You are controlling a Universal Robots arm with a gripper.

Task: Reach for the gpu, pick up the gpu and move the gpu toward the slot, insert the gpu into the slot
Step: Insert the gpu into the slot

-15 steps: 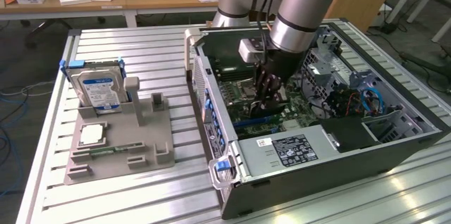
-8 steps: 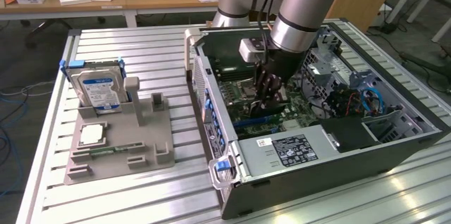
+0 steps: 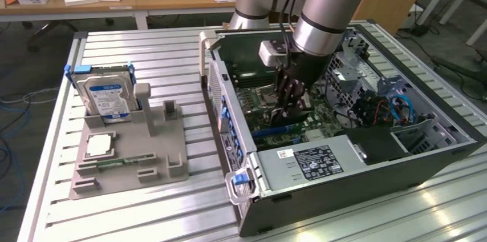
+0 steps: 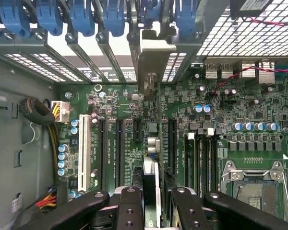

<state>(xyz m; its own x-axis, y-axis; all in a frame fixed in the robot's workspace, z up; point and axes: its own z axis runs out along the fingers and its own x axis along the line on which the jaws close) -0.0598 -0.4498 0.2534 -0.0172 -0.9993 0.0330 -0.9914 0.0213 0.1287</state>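
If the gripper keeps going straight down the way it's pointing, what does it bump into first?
Probably the green motherboard: the gripper, shut on the gpu held edge-on, points down at its expansion slots. How far off they are is unclear.

Exterior view looks down from afar; wrist view faces the motherboard (image 4: 134, 129) closely.

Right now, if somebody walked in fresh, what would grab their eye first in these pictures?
Most likely the robot arm plunging into the open computer case, its gripper low over the green motherboard. From the wrist view, the gripper is closed on the gpu, a thin card seen edge-on, standing upright among the long slots. On the exterior view's left, a blue-labelled hard drive stands upright in a grey holder tray.
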